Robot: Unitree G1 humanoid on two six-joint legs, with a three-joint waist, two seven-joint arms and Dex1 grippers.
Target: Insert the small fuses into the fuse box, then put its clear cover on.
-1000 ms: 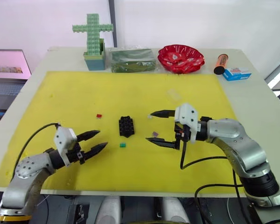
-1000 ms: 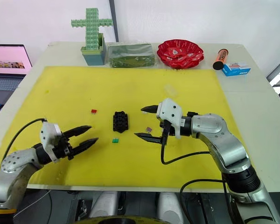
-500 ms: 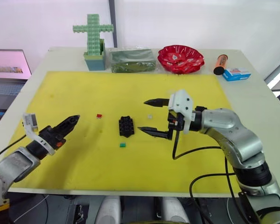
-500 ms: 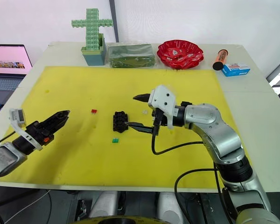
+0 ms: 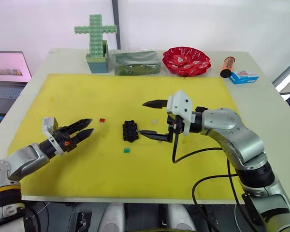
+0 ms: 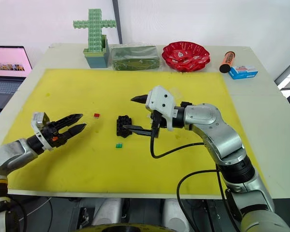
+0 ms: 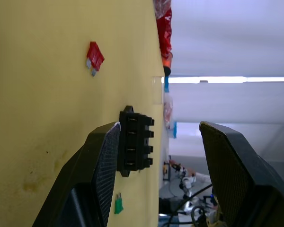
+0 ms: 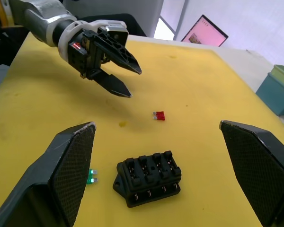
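Left tool (image 5: 85,128) swung back; one fuse box (image 5: 130,131), three fuses.

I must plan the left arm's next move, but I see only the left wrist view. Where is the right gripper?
Observer: The right gripper is on the right side of the box, with one fingertip close beside it.
Operator: Does it hold a fuse?
Observer: No. It is wide open with nothing gripped.
Operator: Are there fuses on that side that I cannot see?
Observer: Yes, a pale grey fuse lies on the mat right of the box, near the right gripper's fingers.
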